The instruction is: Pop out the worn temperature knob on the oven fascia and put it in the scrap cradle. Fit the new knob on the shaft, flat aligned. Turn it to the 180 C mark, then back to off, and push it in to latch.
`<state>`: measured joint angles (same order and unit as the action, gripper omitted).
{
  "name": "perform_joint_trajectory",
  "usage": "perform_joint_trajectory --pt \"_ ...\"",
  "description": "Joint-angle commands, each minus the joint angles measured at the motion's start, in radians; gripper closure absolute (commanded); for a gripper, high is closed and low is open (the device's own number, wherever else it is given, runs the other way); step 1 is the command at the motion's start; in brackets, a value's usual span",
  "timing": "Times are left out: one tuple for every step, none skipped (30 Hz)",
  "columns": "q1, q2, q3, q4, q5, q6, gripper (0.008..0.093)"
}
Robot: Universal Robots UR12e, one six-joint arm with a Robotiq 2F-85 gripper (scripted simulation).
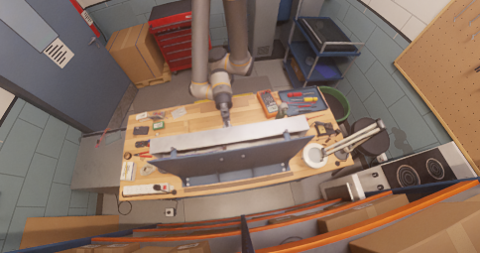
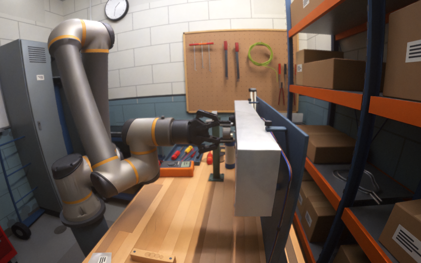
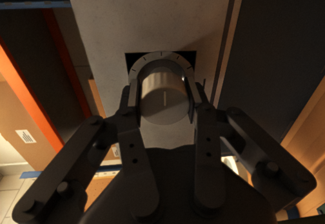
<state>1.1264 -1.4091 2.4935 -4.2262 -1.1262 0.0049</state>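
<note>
The grey temperature knob [image 3: 163, 97] sits on the oven fascia [image 2: 254, 157] inside a ringed dial of tick marks, and it is gripped at its sides by my closed gripper [image 3: 164, 93]. Its white pointer line runs straight up in the wrist camera. The fascia is a long silver panel [image 1: 230, 134] standing upright on the workbench, clamped to a blue backing frame. My gripper [image 2: 226, 132] reaches level across the bench to the panel's face. A small wooden block with round recesses [image 2: 153, 255] lies at the bench's near end.
The fascia panel blocks the way directly ahead of the gripper. A dark post on a base [image 2: 216, 157] stands on the bench just behind the wrist. A multimeter [image 2: 176, 167] and tool tray [image 1: 302, 99] lie farther back; a lamp [image 1: 342, 144] and shelving [image 2: 369, 131] stand beyond the panel.
</note>
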Motion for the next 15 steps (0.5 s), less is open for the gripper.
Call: perform_joint_trajectory --pt "0.0 0.0 0.0 0.0 0.0 -0.014 0.0934" --pt "0.0 0.0 0.0 0.0 0.0 -0.031 0.0934" --pt "0.0 0.0 0.0 0.0 0.0 -0.047 0.0934" --pt "0.0 0.0 0.0 0.0 0.0 -0.063 0.0934" --pt "0.0 0.0 0.0 0.0 0.0 -0.08 0.0934" --pt "0.0 0.0 0.0 0.0 0.0 -0.096 0.0934" --pt "0.0 0.0 0.0 0.0 0.0 -0.113 0.0934" --pt "0.0 0.0 0.0 0.0 0.0 -0.129 0.0934" --pt "0.0 0.0 0.0 0.0 0.0 -0.146 0.0934" --pt "0.0 0.0 0.0 0.0 0.0 -0.163 0.0934" --pt "0.0 0.0 0.0 0.0 0.0 -0.179 0.0934" --pt "0.0 0.0 0.0 0.0 0.0 -0.196 0.0934" --pt "0.0 0.0 0.0 0.0 0.0 -0.213 0.0934" --pt "0.0 0.0 0.0 0.0 0.0 -0.229 0.0934" --pt "0.0 0.0 0.0 0.0 0.0 -0.246 0.0934"
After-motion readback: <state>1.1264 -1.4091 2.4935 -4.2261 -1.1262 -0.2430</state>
